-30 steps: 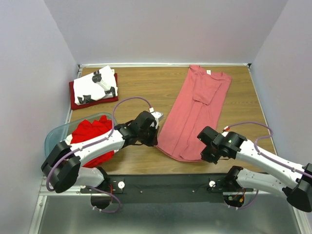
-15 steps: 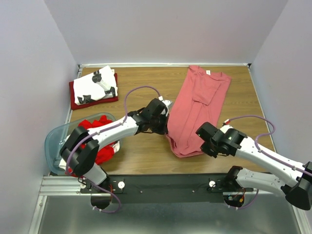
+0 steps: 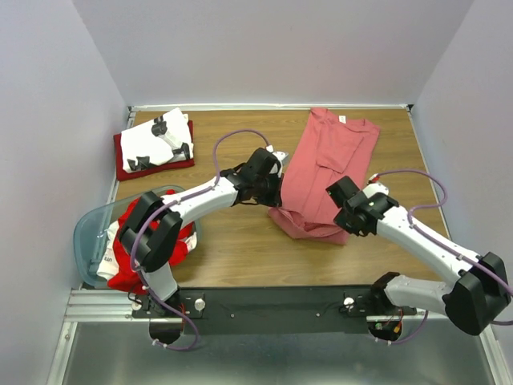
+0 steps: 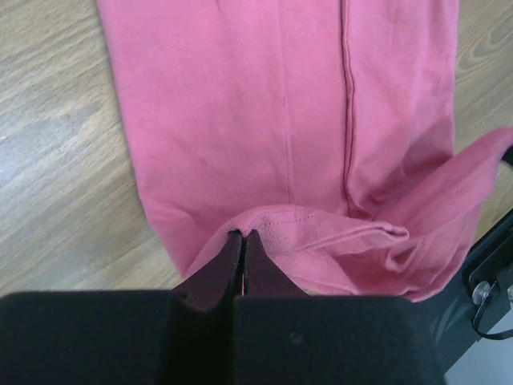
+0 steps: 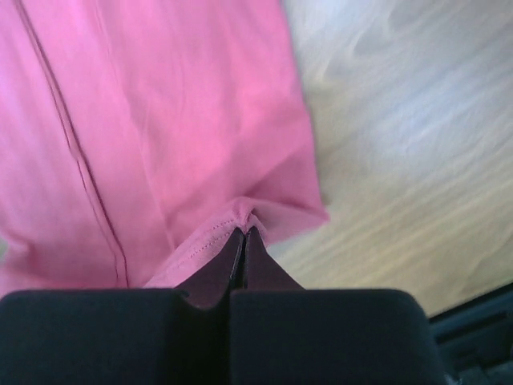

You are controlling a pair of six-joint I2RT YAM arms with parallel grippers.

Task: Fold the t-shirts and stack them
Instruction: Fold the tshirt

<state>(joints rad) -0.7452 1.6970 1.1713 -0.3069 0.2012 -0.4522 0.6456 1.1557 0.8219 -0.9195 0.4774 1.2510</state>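
**Item 1. Salmon-pink t-shirt**. Lies on the right half of the wooden table, already narrowed lengthwise with a sleeve folded in. Its long axis runs from the collar end at the far edge, about 1 o'clock, down to the hem at about 7 o'clock. The hem end is raised off the wood and bunched into a loose roll between the two arms.

**Item 2. Left gripper**. Jaws pinched together on the stitched hem at the shirt's 9 o'clock corner.

**Item 3. Right gripper**. Jaws likewise clamped on the hem, at the 3 o'clock corner, with bare wood just beyond it.

**Note on the relation that matters.** Both grippers sit at the hem, about level with each other. The rest of the shirt stretches away from them toward 12 to 1 o'clock. As I judge it, a half-fold calls for carrying the hem along that axis toward the collar, both arms keeping pace. Neither arm is markedly nearer the collar.

**Item 4. White t-shirt with black prints**. Folded, at 10 o'clock on the table, resting on a folded dark red t-shirt.

**Item 5. Pale-blue plastic tub**. At 8 o'clock, holding a bright red t-shirt and some white cloth, unfolded.
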